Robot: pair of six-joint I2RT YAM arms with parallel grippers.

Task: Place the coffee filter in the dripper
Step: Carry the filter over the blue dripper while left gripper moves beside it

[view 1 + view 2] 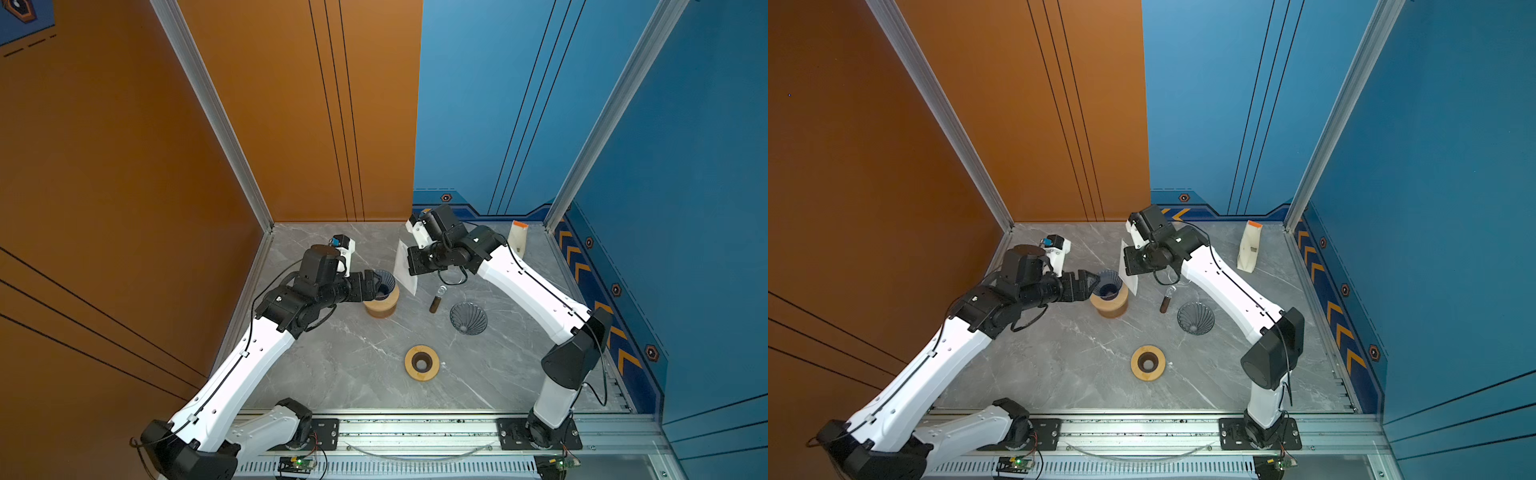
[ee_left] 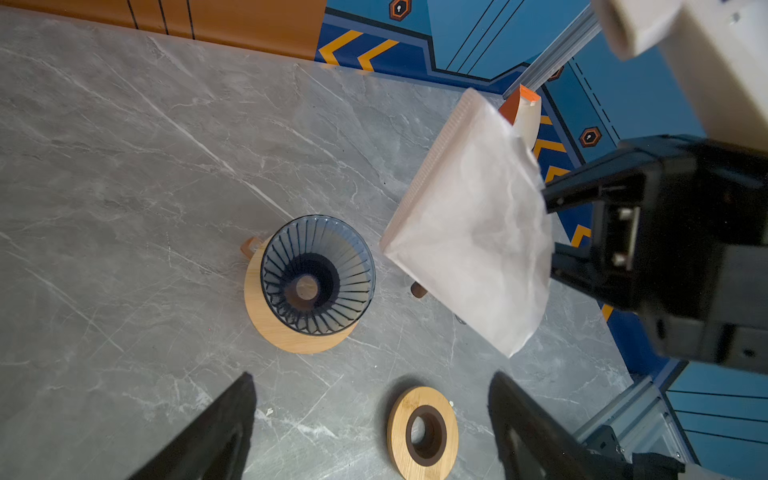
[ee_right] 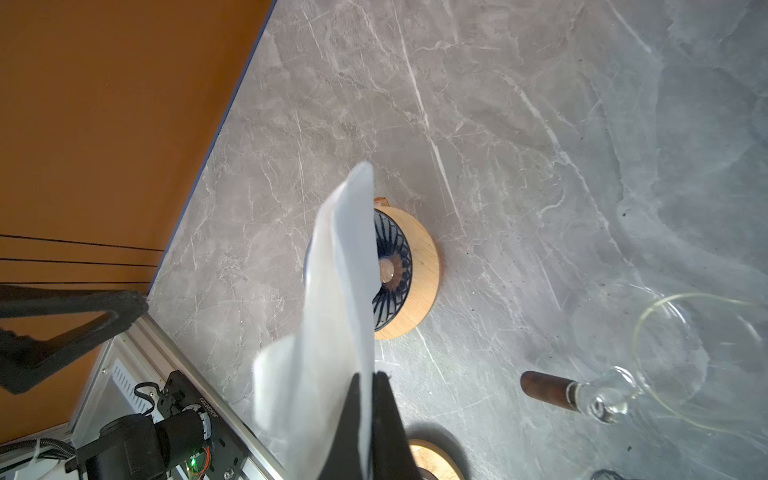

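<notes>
We note: right hand (image 3: 368,380) pinches coffee filter (image 2: 469,224) just beside dripper (image 2: 318,274), outside its cone; left hand (image 2: 372,382) wide.

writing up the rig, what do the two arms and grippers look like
The left arm and right arm have white shell links, black joint housings and black cables clipped along them. The left gripper and right gripper are black with tapered fingers.

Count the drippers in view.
2. One dripper sits on the stand by the left gripper; the second dripper rests on the table, right of centre in both top views. None seems hidden.
</notes>
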